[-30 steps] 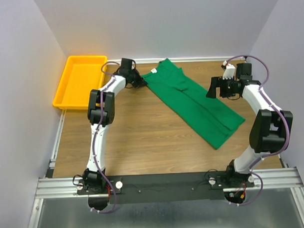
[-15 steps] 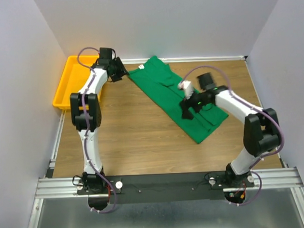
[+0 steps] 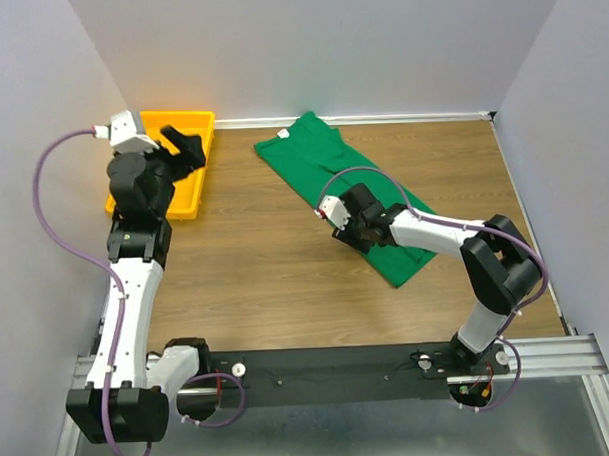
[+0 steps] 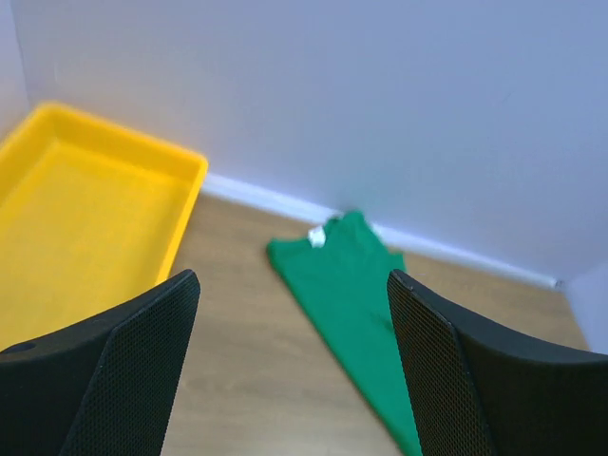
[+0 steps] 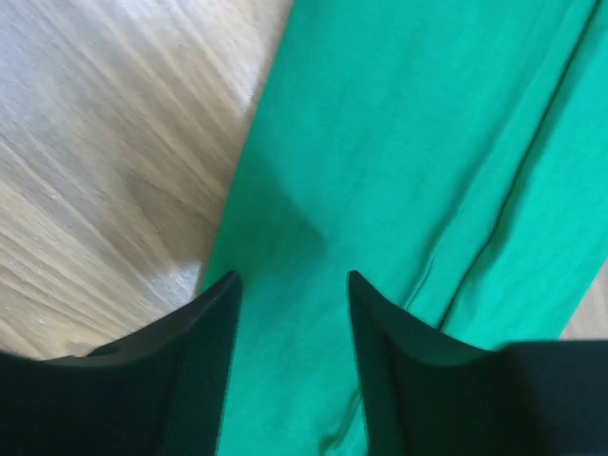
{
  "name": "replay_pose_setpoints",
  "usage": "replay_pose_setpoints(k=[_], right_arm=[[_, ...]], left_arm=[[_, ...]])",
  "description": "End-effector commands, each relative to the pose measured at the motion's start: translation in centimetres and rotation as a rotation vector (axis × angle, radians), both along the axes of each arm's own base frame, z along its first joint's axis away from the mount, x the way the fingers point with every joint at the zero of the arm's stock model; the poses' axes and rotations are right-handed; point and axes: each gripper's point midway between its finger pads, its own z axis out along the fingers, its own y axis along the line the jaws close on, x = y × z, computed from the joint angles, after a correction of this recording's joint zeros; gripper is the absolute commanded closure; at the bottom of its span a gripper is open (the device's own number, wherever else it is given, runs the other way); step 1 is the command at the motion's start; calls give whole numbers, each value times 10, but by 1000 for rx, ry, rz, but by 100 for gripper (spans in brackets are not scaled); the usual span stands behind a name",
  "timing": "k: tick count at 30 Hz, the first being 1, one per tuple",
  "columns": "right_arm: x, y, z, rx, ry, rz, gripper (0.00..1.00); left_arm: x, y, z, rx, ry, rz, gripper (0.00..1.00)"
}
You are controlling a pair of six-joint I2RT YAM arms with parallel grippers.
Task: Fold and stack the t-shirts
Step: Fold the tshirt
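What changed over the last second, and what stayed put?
The left gripper dragged the green t-shirt leftward by its collar end, let go, opened, and swung up over the yellow tray. The right gripper came down from the right onto the shirt's near left edge, jaws apart over the cloth. The tray stayed in its corner, and the shirt is still a long folded strip.

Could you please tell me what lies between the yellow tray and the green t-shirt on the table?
Nothing but bare wooden table separates the tray from the t-shirt; the top view shows it.
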Motion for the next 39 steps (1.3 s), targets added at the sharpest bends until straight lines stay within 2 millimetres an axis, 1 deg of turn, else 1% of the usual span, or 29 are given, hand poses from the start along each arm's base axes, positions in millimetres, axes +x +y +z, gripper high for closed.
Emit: replay_pose_setpoints(k=[1, 3, 4, 5, 6, 8, 10, 11, 14, 16, 18, 21, 22, 24, 25, 27, 29, 30, 31, 33, 34, 35, 37, 38, 39], right_arm=[[-13, 6, -11, -36, -18, 2, 54], [-21, 10, -16, -34, 2, 10, 57], [-27, 13, -18, -29, 15, 9, 57], [-30, 16, -17, -17, 24, 10, 57], [-32, 16, -16, -16, 27, 5, 57], [-30, 19, -9, 7, 13, -11, 55], [-28, 19, -5, 10, 1, -18, 47], [-27, 20, -3, 20, 1, -33, 45], [-31, 20, -12, 8, 29, -29, 44], [-32, 14, -24, -30, 43, -44, 45], [-31, 8, -29, -61, 37, -53, 46], [-36, 6, -34, -66, 56, -49, 59], [-37, 5, -36, -71, 60, -49, 68], [-40, 1, -41, -88, 68, -47, 76], [-41, 0, -43, -92, 73, -45, 82], [-45, 1, -45, -84, 89, -38, 87], [-47, 2, -44, -75, 102, -27, 91], [-50, 6, -44, -61, 114, -14, 93], [-50, 7, -43, -54, 120, -8, 99], [-52, 14, -41, -28, 135, 11, 99], [-52, 16, -40, -19, 137, 15, 99], [-55, 21, -40, -2, 157, 30, 99], [-57, 31, -34, 32, 170, 57, 100], [-62, 40, -31, 53, 181, 84, 99], [-73, 52, -29, 92, 220, 125, 99]], left_arm=[[-12, -13, -87, -49, 201, -61, 12], [-19, -15, -93, -61, 204, -71, 12], [-23, -16, -101, -65, 218, -76, 12], [-27, -16, -99, -67, 209, -78, 12], [-29, -17, -102, -67, 219, -79, 12], [-34, -17, -103, -63, 220, -83, 12], [-38, -18, -103, -61, 223, -90, 12], [-41, -18, -102, -59, 219, -92, 12], [-45, -19, -102, -56, 220, -96, 12], [-47, -20, -103, -58, 222, -101, 12], [-50, -20, -101, -63, 217, -103, 12], [-54, -23, -104, -76, 214, -114, 12], [-55, -25, -107, -82, 218, -127, 12], [-57, -29, -109, -94, 216, -148, 12], [-58, -35, -109, -98, 210, -178, 12], [-60, -40, -106, -97, 192, -212, 12], [-63, -47, -107, -92, 188, -258, 12], [-65, -49, -102, -81, 166, -272, 13], [-67, -53, -102, -74, 160, -297, 12], [-73, -55, -95, -58, 126, -319, 12], [-76, -58, -95, -54, 121, -333, 12], [-79, -58, -92, -49, 107, -340, 13], [-82, -60, -90, -42, 95, -354, 12], [-86, -63, -89, -40, 85, -369, 12], [-87, -64, -89, -40, 84, -376, 12]])
